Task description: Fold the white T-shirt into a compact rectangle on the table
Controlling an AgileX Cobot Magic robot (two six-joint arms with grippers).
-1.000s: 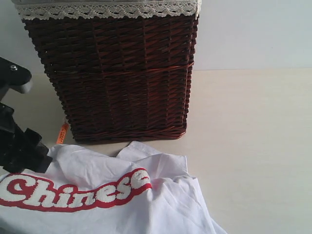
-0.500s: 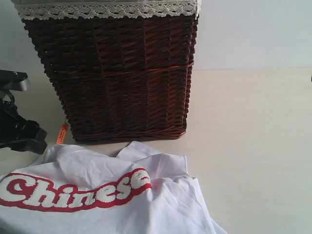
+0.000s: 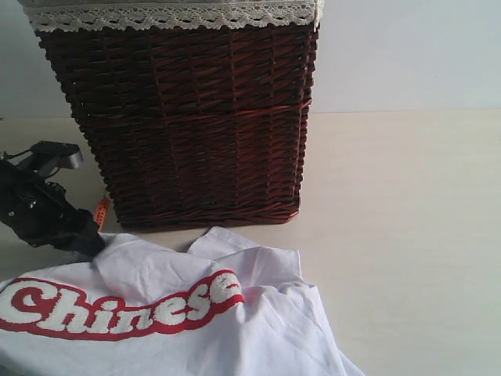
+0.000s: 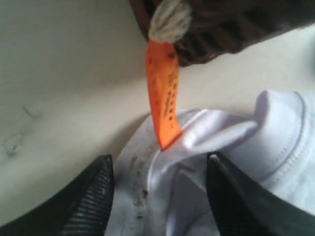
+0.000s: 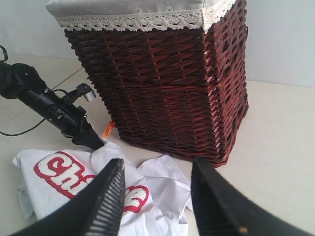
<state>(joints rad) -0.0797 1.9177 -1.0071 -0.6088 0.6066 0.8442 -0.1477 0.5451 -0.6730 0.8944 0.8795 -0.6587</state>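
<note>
The white T-shirt (image 3: 258, 313) lies crumpled on the table (image 3: 407, 235) in front of the basket, its red patch of white letters (image 3: 117, 309) facing up. My left gripper (image 3: 88, 241) is down at the shirt's far left edge, beside the orange tag (image 3: 100, 212). In the left wrist view it (image 4: 160, 196) is open, with white cloth (image 4: 275, 128) lying between the spread fingers (image 4: 91, 196) and the tag (image 4: 162, 98) just ahead. My right gripper (image 5: 157, 196) is held open, up and back from the shirt (image 5: 165, 184), holding nothing; it is outside the exterior view.
A tall brown wicker basket (image 3: 196, 125) with a white lace-trimmed liner (image 3: 172, 14) stands right behind the shirt. The left arm (image 5: 49, 105) reaches in beside the basket's corner. Bare tabletop stretches to the right of the basket and shirt.
The left arm has dropped lower and swung right, bringing its tip to the shirt's edge by the orange tag. The shirt has not moved.
</note>
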